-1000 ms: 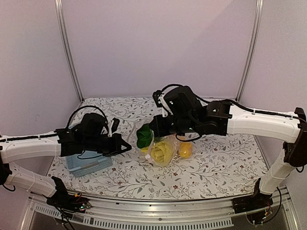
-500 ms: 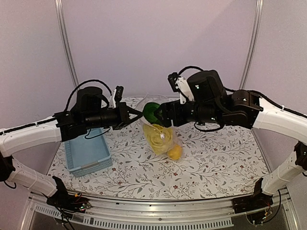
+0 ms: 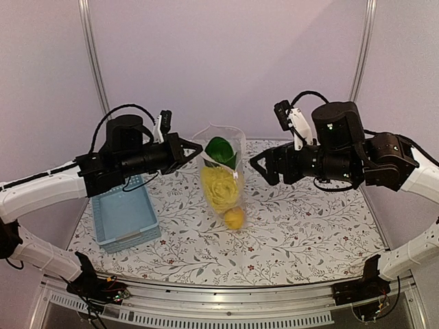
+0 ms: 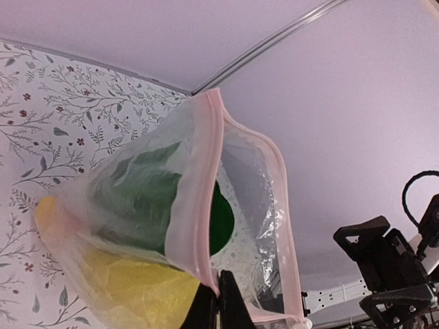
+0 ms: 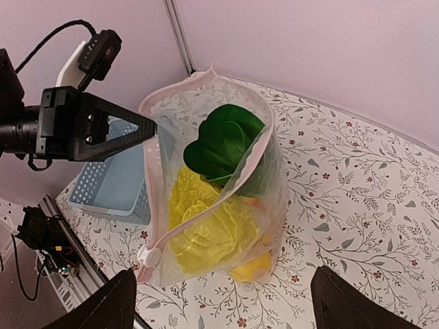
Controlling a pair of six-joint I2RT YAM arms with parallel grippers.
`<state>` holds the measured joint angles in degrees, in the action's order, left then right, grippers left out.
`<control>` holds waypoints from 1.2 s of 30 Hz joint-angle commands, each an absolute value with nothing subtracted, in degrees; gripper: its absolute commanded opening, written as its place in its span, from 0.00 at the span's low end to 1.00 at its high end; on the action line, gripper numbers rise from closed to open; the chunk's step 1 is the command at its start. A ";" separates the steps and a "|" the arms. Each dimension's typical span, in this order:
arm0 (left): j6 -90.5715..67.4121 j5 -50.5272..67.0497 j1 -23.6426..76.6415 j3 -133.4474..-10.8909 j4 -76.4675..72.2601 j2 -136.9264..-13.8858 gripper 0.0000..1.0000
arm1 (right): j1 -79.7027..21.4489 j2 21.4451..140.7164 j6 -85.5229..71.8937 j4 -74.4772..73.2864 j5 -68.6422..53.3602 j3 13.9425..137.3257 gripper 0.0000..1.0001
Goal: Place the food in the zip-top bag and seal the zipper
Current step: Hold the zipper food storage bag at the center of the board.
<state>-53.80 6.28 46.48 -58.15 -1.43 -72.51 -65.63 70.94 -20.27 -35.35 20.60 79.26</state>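
Note:
The clear zip-top bag (image 3: 223, 181) hangs above the table with its mouth open. My left gripper (image 3: 197, 148) is shut on the left end of the bag's rim, and in the left wrist view its jaws (image 4: 219, 291) pinch the pink zipper (image 4: 206, 199) strip. The food sits inside: dark-green bok choy (image 5: 223, 140) on top, pale-yellow napa cabbage (image 5: 209, 229) below, a round yellow fruit (image 3: 234, 218) at the bottom, and a sliver of orange fruit (image 5: 254, 202). A white slider (image 5: 149, 257) sits at one end of the zipper. My right gripper (image 3: 264, 168) is open to the right of the bag, not touching it.
A light-blue slotted basket (image 3: 123, 219) stands on the floral tablecloth at the left, below my left arm. Aluminium posts (image 3: 94, 68) rise at the back corners. The table's near rail (image 3: 226, 301) runs along the front.
The bag has been lifted off the table. My right gripper let go of it, opened wide and drew back to the right. The bag now hangs from my left gripper alone.

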 commanded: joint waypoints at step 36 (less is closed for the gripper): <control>-48.80 0.31 45.03 -61.17 2.17 -67.24 0.00 | -63.58 82.88 -26.02 -20.28 11.47 74.44 0.28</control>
<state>-49.95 0.73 46.19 -59.31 2.61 -68.58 -63.48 82.26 -25.96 -21.56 12.23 73.41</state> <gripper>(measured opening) 0.005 0.303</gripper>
